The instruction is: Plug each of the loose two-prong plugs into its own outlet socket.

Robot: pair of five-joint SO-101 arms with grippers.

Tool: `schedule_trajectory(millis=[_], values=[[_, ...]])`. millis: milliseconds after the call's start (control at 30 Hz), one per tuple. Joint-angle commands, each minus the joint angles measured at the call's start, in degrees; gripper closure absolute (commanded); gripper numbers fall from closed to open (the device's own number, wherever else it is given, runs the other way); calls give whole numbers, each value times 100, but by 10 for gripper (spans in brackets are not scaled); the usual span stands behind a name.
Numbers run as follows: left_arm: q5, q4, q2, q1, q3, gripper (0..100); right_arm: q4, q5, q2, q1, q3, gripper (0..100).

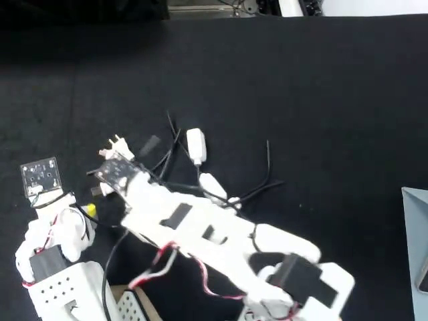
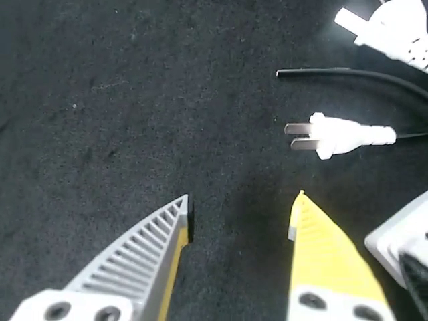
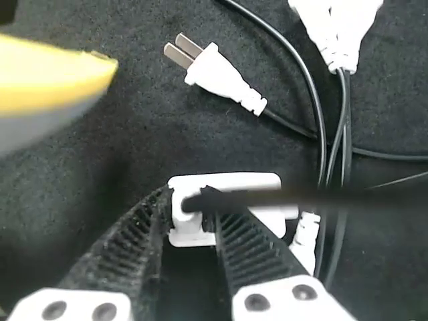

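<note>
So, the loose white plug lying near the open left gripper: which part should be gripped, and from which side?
Probably the plug at its thick white body, just behind the prongs. It lies flat on the cloth with both prongs side by side, so come from above and close the left gripper across the body's two edges, leaving prongs and cord free.

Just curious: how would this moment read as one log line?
left hand: open, near loose plug | right hand: shut on white plug

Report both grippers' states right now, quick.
Left gripper: open, holding nothing.
Right gripper: closed on a white plug.
</note>
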Motion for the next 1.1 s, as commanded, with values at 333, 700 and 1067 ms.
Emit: schedule_trajectory(millis=[333,700,1067], values=[[44,-167,-44,-13,4,758,862,62,347,123,-514,987],[53,-167,-44,-22,4,756,809,35,-1385,651,-136,987],[53,-167,-44,-4,4,756,844,-369,-3187,686,-224,987]])
